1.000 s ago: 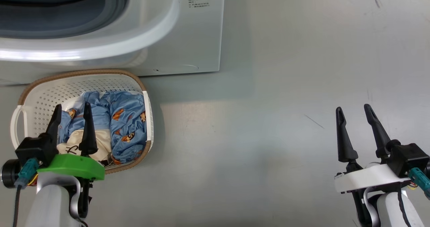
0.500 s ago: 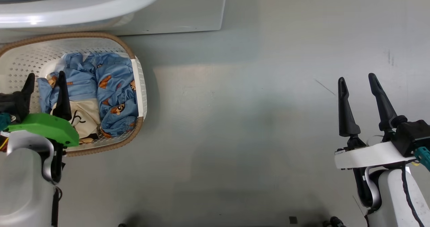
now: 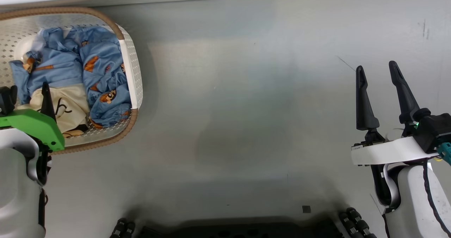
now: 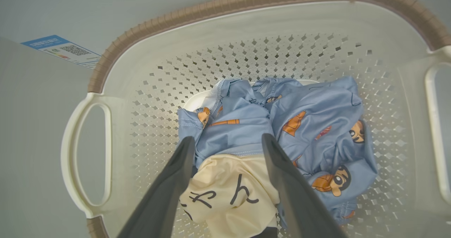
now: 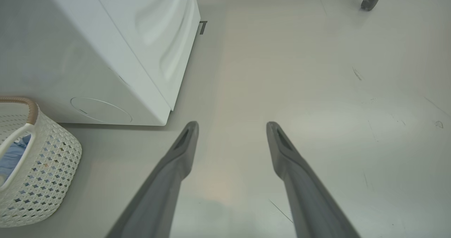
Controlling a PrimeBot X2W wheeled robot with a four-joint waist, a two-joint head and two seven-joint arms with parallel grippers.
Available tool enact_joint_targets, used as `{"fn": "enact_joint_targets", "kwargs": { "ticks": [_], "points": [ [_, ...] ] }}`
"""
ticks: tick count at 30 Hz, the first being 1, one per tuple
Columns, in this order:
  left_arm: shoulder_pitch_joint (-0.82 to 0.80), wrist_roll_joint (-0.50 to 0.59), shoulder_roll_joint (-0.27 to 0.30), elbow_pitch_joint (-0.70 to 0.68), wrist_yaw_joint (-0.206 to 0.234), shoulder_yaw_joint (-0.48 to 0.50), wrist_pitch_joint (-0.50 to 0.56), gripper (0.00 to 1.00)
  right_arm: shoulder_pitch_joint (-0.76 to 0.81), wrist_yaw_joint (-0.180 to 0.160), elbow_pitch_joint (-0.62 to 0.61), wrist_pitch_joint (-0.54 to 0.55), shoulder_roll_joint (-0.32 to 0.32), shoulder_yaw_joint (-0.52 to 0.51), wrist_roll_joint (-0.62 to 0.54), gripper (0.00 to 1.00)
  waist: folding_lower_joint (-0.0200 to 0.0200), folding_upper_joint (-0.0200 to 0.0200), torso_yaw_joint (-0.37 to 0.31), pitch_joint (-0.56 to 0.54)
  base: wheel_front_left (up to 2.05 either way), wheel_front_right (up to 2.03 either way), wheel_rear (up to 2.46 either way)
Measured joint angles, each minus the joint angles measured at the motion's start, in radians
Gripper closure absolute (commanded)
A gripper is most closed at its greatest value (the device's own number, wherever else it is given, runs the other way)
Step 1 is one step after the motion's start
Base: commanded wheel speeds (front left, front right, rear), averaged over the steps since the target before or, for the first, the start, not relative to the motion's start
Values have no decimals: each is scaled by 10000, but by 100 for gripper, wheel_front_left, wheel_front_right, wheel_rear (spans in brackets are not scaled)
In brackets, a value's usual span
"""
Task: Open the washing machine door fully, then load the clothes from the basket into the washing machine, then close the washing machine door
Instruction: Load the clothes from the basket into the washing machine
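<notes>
At the basket's point(image 4: 246, 54) near wall the cream cloth piece point(image 4: 229, 192) is bunched on top of the heap. The light blue garment point(image 4: 317, 125) is piled behind it and across to the right-hand handle wall, as seen in the left wrist view. Basket is parked on the floor point(image 3: 246, 107) just beside the washing machine's point(image 5: 105, 54) lower front corner.

Handling, as judged: both pieces are expected to be light, limp and shapeless, with no crush risk. Some slip is likely on the smooth-looking blue fabric. Trailing ends could be snagged on the basket rim or dropped short of the machine. A raised fold should be pinched, best where cream meets blue, so both pieces may be lifted in one go. The perforated basket bottom should be avoided by the tips.

Left gripper point(image 4: 228, 141): jaws spread fully, nothing held. The cream piece's top fold is straddled by the two fingers, tips level with the cream/blue seam. Contact with the fabric cannot be confirmed.

Right gripper point(image 3: 376, 67): jaws spread fully, empty, held over bare floor, well apart from the basket.
</notes>
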Motion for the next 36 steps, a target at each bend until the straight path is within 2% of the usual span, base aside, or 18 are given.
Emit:
{"fn": "enact_joint_targets", "kwargs": {
  "ticks": [11,16,36],
  "points": [
    [-776,138,268,817,242,-35,439,0,-218,0,-115,0,4,35,0,0,-1,0,-246,839,0,0,0],
    [-1065,374,602,1104,341,-54,600,0,-274,0,-161,0,19,163,4,0,-1,0,-351,1210,0,0,0],
    [-1739,658,1087,1795,357,-295,777,0,-615,0,-165,-2,58,314,130,0,-3,0,-809,2125,0,0,0]
  ]
}}
